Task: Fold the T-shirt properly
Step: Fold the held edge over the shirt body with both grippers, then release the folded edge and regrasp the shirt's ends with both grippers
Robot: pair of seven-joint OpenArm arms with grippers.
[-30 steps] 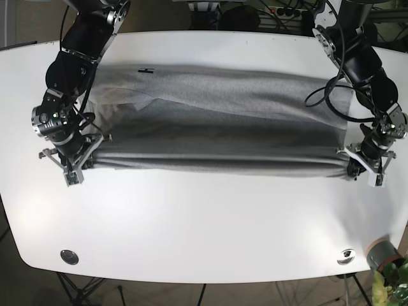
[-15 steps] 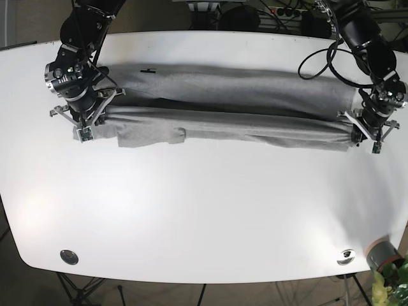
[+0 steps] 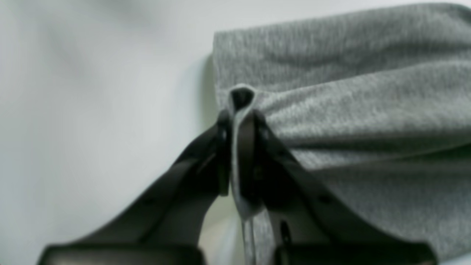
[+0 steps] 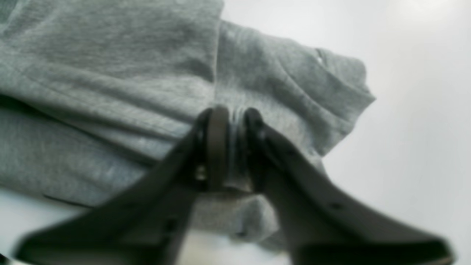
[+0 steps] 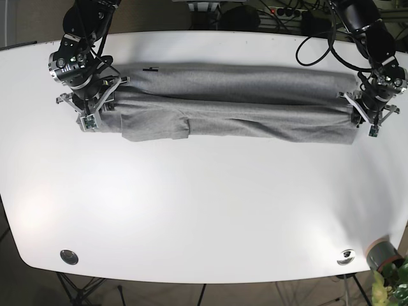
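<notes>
We see a big white table (image 5: 204, 210). On its far side lies the gray T-shirt (image 5: 236, 102), folded into a long band that runs from side to side. Our left gripper (image 3: 239, 125) pinches a fold of the shirt's edge tight at one end of the band. Our right gripper (image 4: 230, 121) is loosening its hold on the cloth at the other end, close to a sleeve (image 4: 316, 92).
</notes>
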